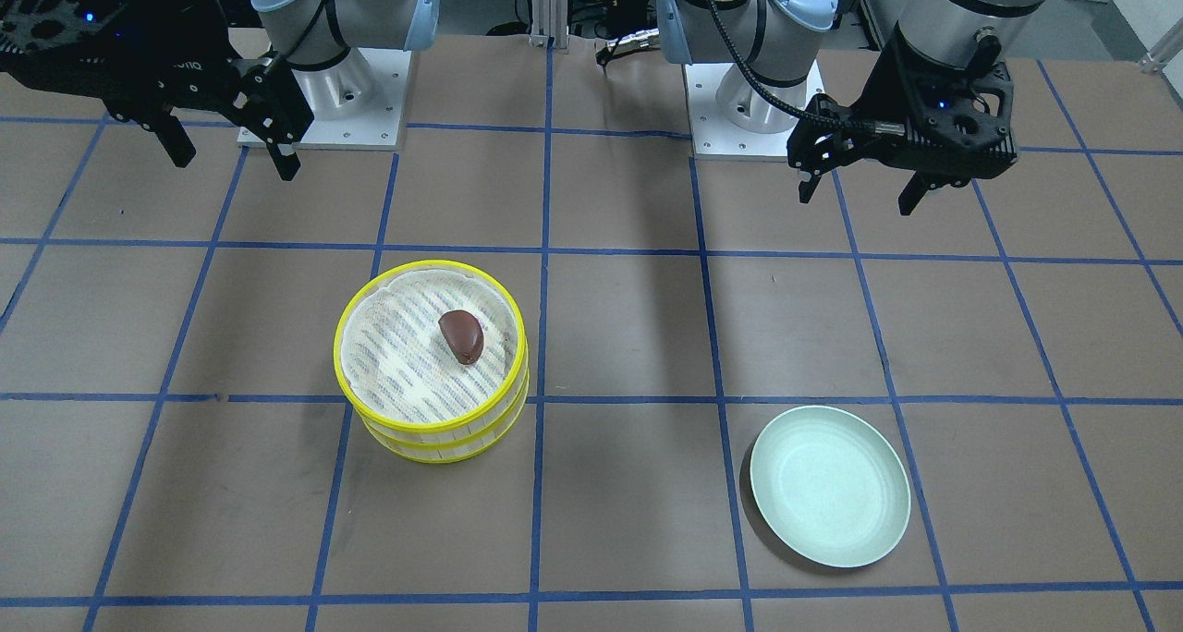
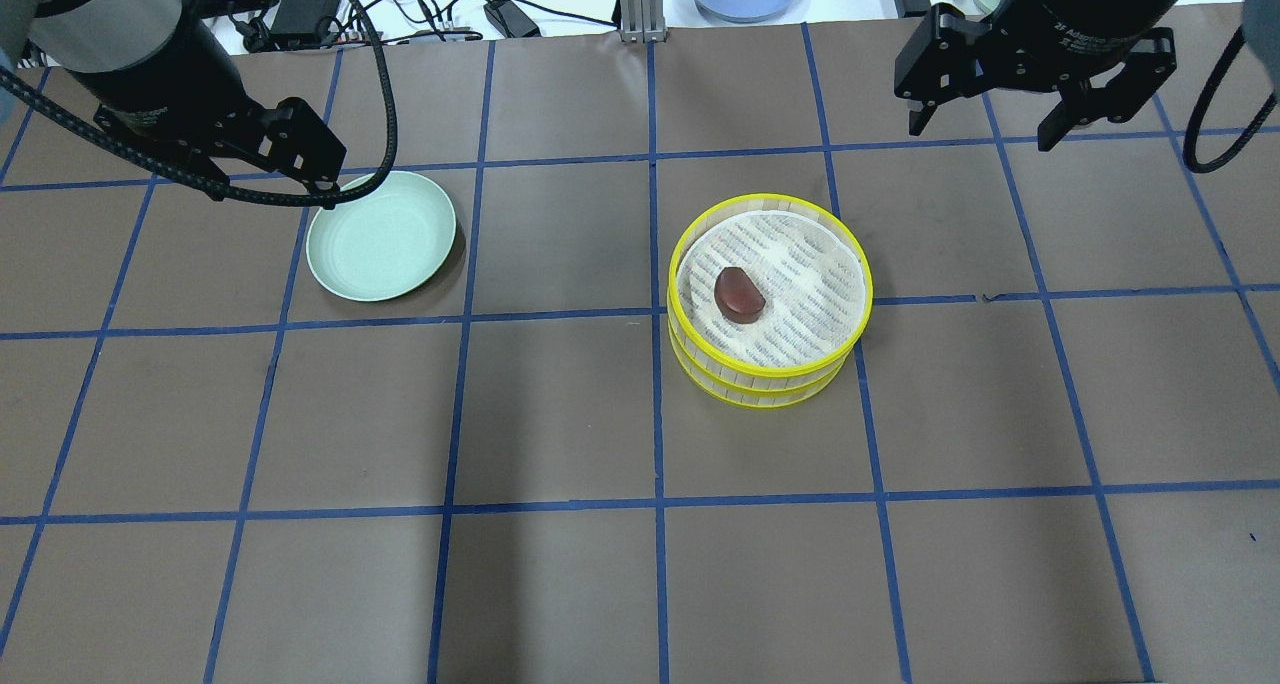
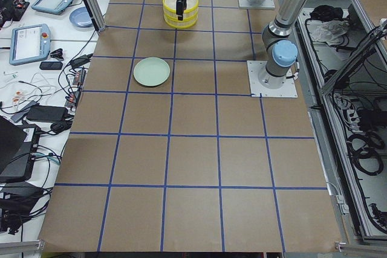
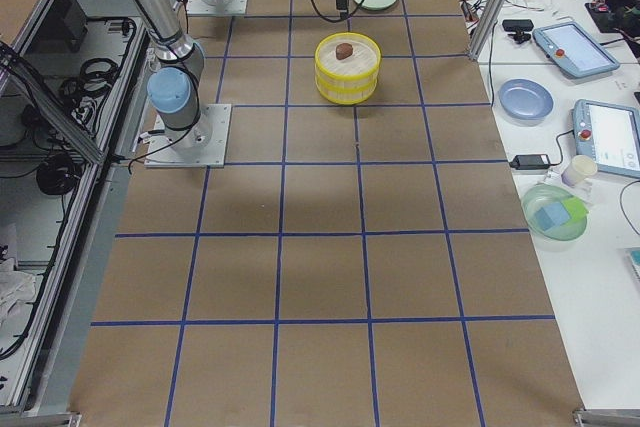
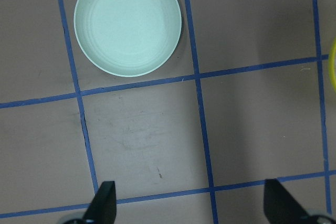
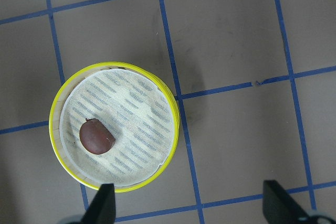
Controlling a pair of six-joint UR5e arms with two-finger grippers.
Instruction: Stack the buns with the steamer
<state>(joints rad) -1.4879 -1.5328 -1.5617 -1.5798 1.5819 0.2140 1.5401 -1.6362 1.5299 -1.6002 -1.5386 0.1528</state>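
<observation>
The two steamer tiers (image 1: 434, 436) stand stacked on the table (image 1: 628, 318), and the dark brown bun (image 1: 461, 335) lies on the striped lining of the top one. The pale green plate (image 1: 829, 497) sits well apart from them. The left gripper (image 1: 858, 196) and the right gripper (image 1: 234, 163) both hang above the table, jaws spread wide.

Bright, even light from above, all views sharp. Soft wide shadows lie across the table (image 1: 638, 272). Thin shadow hugs the plate (image 1: 829, 498) and steamer (image 1: 434, 433). My left fingertips (image 5: 105, 203) at the wrist view's bottom edge look slightly soft.
</observation>
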